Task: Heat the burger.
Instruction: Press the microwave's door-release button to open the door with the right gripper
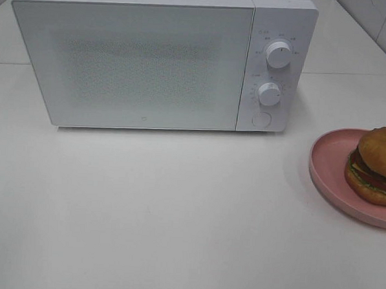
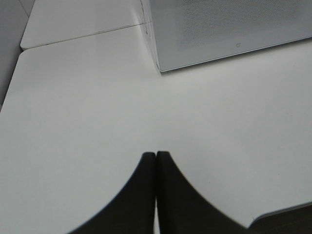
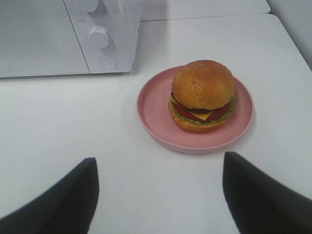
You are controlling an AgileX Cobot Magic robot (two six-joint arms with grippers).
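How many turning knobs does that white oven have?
2. The upper knob sits on the right-hand panel of the microwave; the lower knob is just beneath it, above a flat round button.

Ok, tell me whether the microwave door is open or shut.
Shut. The microwave door lies flush beside the control panel; the burger sits outside on the pink plate.

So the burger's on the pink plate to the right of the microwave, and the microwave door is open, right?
No, the microwave door is shut, flush with the front, as the exterior high view shows. The burger does sit on the pink plate right of the microwave.
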